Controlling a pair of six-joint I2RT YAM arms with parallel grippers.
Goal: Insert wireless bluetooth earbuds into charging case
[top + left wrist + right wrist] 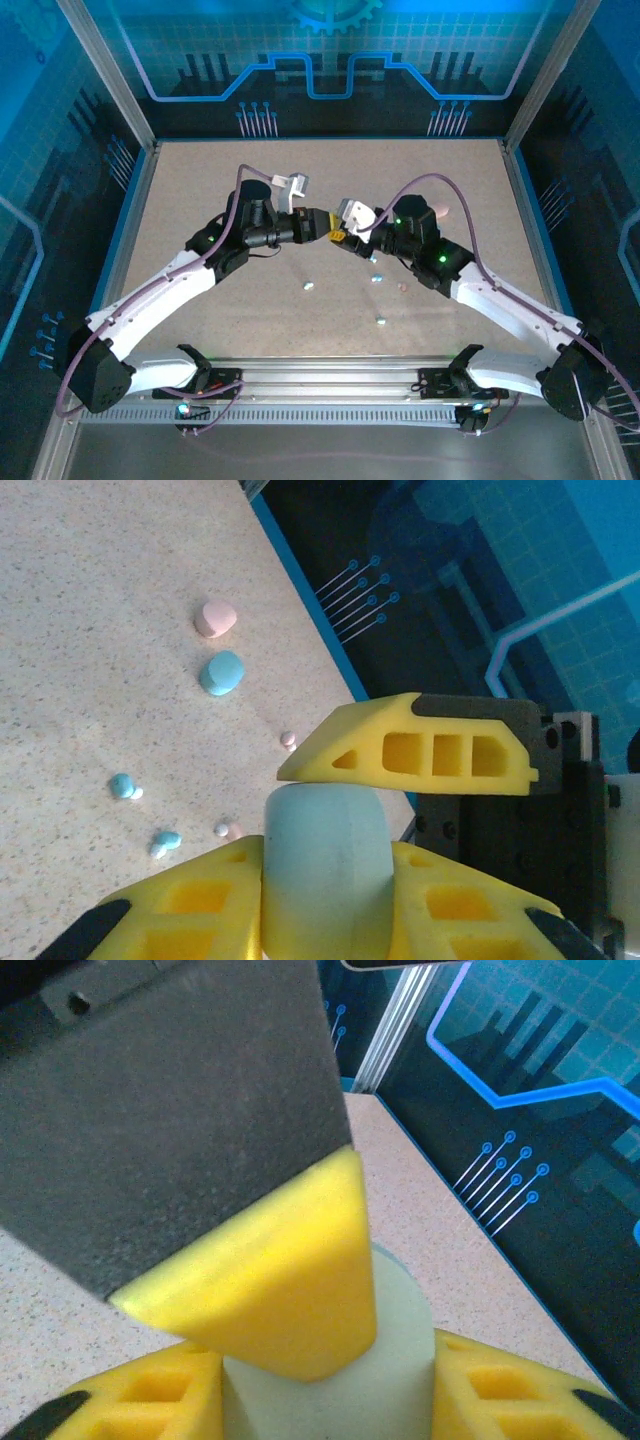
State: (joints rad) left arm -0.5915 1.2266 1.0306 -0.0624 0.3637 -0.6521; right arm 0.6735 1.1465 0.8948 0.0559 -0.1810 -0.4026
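Observation:
Above the table's middle, both grippers meet on the pale blue charging case (325,900). My left gripper (325,860) is shut on it, the case filling the gap between the two yellow fingers. My right gripper (330,1390) also has the case (400,1360) between its fingers but is opening. In the top view the left gripper (326,224) and the right gripper (346,236) touch tip to tip, and the case is hidden there. Several tiny earbuds lie loose on the table: pale ones (309,286) (381,321) (122,785) and a pinkish one (288,739).
A larger pink pod (215,619) and a blue pod (221,672) lie on the speckled table (200,200) towards its right edge. A raised blue rim (525,220) and metal frame posts bound the table. The right gripper's fingers are on either side of the case.

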